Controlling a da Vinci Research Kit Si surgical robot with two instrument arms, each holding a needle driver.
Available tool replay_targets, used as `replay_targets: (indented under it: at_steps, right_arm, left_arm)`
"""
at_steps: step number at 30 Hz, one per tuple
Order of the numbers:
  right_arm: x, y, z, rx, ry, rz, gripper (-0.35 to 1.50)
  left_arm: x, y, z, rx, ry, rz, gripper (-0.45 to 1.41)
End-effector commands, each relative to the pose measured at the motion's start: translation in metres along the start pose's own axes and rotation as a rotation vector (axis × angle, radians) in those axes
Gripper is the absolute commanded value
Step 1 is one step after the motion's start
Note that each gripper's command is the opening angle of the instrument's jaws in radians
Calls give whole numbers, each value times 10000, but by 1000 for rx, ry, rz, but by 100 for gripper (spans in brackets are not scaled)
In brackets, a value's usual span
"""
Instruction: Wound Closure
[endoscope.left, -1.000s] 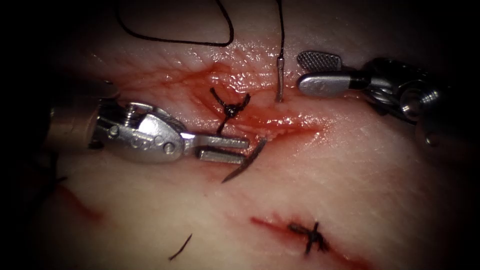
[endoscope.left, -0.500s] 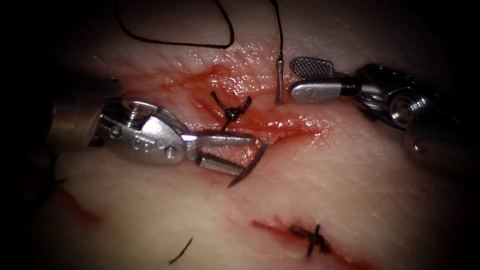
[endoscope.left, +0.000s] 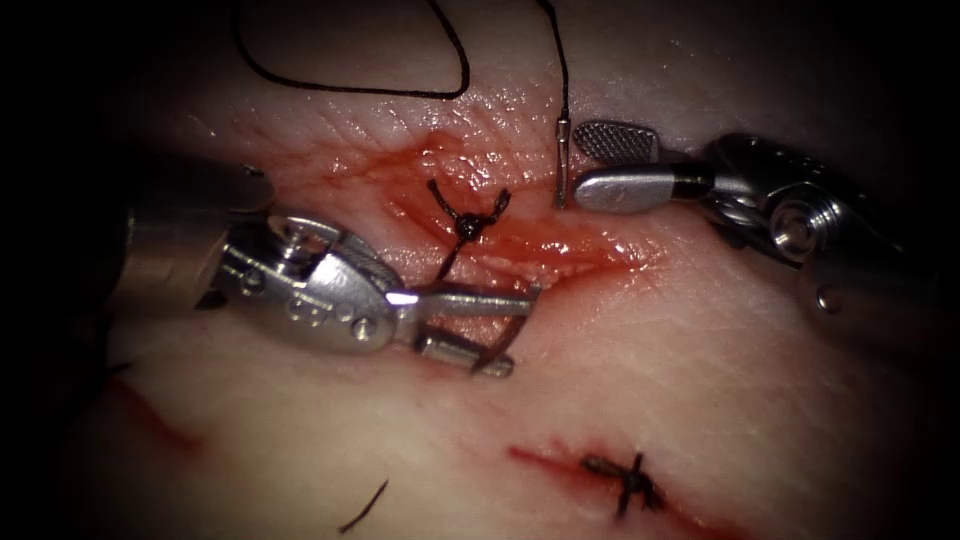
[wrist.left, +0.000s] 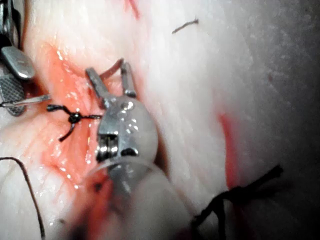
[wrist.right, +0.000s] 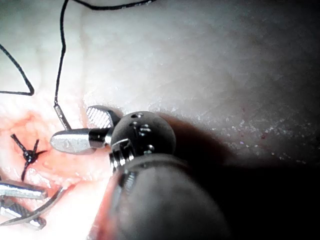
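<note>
1. Two silver wristed needle drivers are counted, one curved steel needle (endoscope.left: 512, 322), one long black thread (endoscope.left: 350, 85), three tied black knots, and one loose cut end of thread (endoscope.left: 362, 505) on the pale tissue (endoscope.left: 700, 380).
2. One knot (endoscope.left: 466, 226) is seen in the red, wet cut (endoscope.left: 520, 240); a second knot (endoscope.left: 628, 480) sits on a lower red line, well apart.
3. The left tool (endoscope.left: 500, 335) is seen with jaws moderately parted; the needle's pointed part is framed between them, touching the lower jaw's end. A firm grip cannot be told. The same parted jaws around the needle (wrist.left: 112, 67) are seen in the left wrist view (wrist.left: 111, 82).
4. The needle is lodged in the tissue: its tail end (endoscope.left: 561, 165) rises above the cut, with thread attached.
5. The right tool (endoscope.left: 590, 165) is seen with jaws open, just beside the needle's tail end, nothing held. In the right wrist view the tool (wrist.right: 75, 129) lies next to the tail end (wrist.right: 61, 119).
</note>
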Motion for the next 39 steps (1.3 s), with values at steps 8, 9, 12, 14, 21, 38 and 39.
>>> replay_targets:
  at_steps: [8, 9, 12, 14, 21, 38, 39]
  right_arm:
    - [0, 1, 6, 9, -2, 6, 68]
    - [0, 0, 3, 15, -6, 24, 34]
    - [3, 1, -2, -14, -45, 27, 9]
    - [6, 2, -5, -15, -51, 29, 5]
    - [14, 7, -22, -49, -113, -204, -27]
    - [13, -11, -24, 3, -152, -309, -35]
    - [13, -12, -24, 7, -149, -308, -35]
  left_arm:
    - [-8, -5, 8, 7, -7, -149, -45]
    - [-7, -4, 8, 8, -9, -167, -45]
    - [-2, -2, 6, 0, 7, -221, -45]
    - [4, -3, 5, -6, 20, -253, -45]
    - [35, -11, -1, -18, 76, -494, -45]
    - [97, -19, -13, -113, 229, -989, -45]
    - [99, -20, -15, -118, 242, -1017, -45]
